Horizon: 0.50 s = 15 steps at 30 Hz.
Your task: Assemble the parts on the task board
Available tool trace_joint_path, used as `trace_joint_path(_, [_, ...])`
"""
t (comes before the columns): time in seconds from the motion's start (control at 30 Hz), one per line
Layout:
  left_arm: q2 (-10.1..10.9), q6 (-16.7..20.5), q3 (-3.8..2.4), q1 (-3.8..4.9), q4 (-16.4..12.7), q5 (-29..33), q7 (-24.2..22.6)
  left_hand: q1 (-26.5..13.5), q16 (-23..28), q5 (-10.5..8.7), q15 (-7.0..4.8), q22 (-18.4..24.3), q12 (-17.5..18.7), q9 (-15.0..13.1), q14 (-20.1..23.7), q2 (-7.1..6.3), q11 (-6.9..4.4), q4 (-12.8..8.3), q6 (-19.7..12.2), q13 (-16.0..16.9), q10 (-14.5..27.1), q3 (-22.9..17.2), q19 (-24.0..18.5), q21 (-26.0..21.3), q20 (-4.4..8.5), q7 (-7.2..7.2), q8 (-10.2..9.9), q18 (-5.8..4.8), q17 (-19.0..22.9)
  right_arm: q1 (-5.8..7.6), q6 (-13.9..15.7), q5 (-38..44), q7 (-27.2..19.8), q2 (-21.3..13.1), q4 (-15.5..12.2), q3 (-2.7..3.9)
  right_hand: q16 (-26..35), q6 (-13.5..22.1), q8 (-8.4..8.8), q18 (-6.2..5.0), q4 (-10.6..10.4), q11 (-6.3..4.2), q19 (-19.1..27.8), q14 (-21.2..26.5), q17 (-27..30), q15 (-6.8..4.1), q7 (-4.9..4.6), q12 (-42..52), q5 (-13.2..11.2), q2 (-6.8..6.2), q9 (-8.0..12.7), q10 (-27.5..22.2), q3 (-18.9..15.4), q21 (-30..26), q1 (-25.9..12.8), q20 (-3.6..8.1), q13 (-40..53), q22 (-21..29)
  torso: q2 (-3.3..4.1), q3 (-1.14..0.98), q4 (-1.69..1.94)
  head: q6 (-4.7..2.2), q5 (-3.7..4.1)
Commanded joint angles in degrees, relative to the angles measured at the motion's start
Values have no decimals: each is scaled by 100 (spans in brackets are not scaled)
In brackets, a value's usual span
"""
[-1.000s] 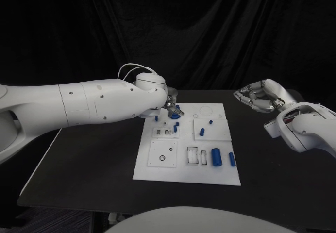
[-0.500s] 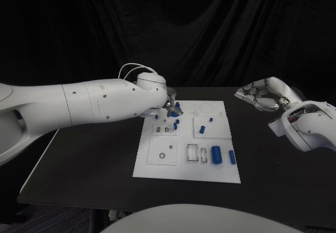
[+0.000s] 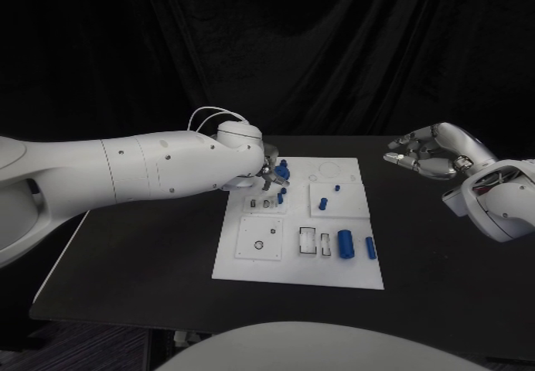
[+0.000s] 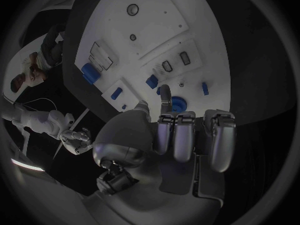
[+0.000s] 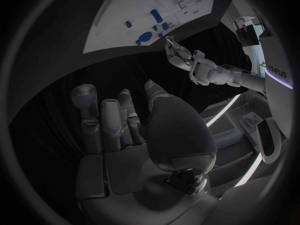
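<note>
White and flat, the task board (image 3: 301, 255) is lying in the middle of the black desk (image 3: 145, 255), its long axis running away from the robot. Two blue parts are lying side by side near the board's near right corner, a thick cylinder (image 3: 345, 245) and a thinner peg (image 3: 370, 248), both pointing lengthwise along the board. A smaller blue peg (image 3: 322, 205) is sitting further back, tilted slightly.

The left hand (image 3: 265, 174) is hovering over the board's far left corner, beside a round blue part (image 3: 280, 168). In the head view the arm is covering most of the hand. The left wrist view is showing more: its fingers (image 4: 187, 135) are curling inward side by side, one fingertip reaching toward the blue round part (image 4: 177, 104); whether it is touching or holding that part I cannot tell.

The right hand (image 3: 433, 153) is hanging above the desk's far right, well apart from the board. The right wrist view is showing its fingers (image 5: 109, 120) loosely bent and apart, with nothing in them.
</note>
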<state>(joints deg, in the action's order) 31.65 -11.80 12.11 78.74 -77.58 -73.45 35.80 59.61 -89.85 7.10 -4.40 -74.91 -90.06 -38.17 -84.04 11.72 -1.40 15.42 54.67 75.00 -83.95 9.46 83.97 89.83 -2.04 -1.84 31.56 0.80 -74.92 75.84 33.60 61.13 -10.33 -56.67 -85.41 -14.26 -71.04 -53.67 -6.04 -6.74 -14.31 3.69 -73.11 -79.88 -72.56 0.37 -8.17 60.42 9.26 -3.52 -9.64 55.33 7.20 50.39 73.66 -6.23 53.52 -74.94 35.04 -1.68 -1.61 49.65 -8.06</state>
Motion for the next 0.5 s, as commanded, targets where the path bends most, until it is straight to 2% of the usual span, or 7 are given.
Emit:
trace_joint_path(0.03, [-10,63,-4,-32,12,-48,-36,-43,-15,-1,-37,-1355,6,-10,-596,12,-39,13,46,1500,-605,-22,494,-38,30,6,-29,-40,-1508,15,55,424,184,-27,16,5,-27,-35,-28,-70,21,-7,-70,-23,0,-50,21,75,60,4,-12,121,-19,45,64,13,53,-325,-7,-3,-1,13,-8])
trace_joint_path(0.13, [-20,57,-4,-51,30,-48,-36,-41,-15,9,-38,-1350,6,-20,-596,9,-40,7,52,1500,-605,-29,491,-39,30,7,-34,-39,-1508,15,41,457,210,-37,24,5,-39,-67,-42,-63,16,-14,-105,-41,4,-59,27,106,143,19,-20,202,-27,71,118,24,61,-338,-2,-3,-3,8,-8])
trace_joint_path(0.2, [-30,46,-4,-62,42,-48,-36,-39,-15,20,-39,-1354,6,-33,-596,2,-41,-1,60,1500,-605,-34,494,-38,31,9,-38,-40,-1508,15,28,470,227,-33,27,5,-49,-86,-48,-59,21,-18,-128,-52,6,-64,29,101,263,42,-24,228,-17,75,188,32,40,-344,-6,-6,3,16,-8])
trace_joint_path(0.23, [-34,37,-4,-68,45,-48,-35,-39,-15,20,-39,-1354,6,-33,-596,2,-41,-1,60,1500,-605,-34,494,-38,31,9,-38,-40,-1508,15,22,476,236,-28,27,5,-53,-96,-47,-57,21,-22,-143,-59,14,-69,30,83,403,76,-25,233,6,69,257,38,9,-348,-7,-6,4,18,-5])
trace_joint_path(0.33, [-44,15,-4,-84,48,-48,-35,-34,-15,41,-41,-1353,6,-54,-596,-7,-44,-14,72,1500,-605,-46,493,-39,32,12,-47,-40,-1508,15,6,485,254,-9,27,5,-53,-97,-45,-55,18,-23,-154,-63,19,-70,30,71,447,91,-24,230,16,73,286,40,-10,-353,-6,-3,8,29,-2])
trace_joint_path(0.5, [-68,22,-4,-102,69,-48,-46,-45,-15,72,-44,-1307,6,-85,-596,-9,-47,-18,93,1500,-605,-62,460,-56,34,16,-60,-28,-1508,14,-13,490,279,18,32,5,-58,-99,-40,-55,9,-24,-164,-69,24,-73,28,58,533,118,-23,229,37,60,333,43,-35,-355,-5,-5,-7,35,-25])
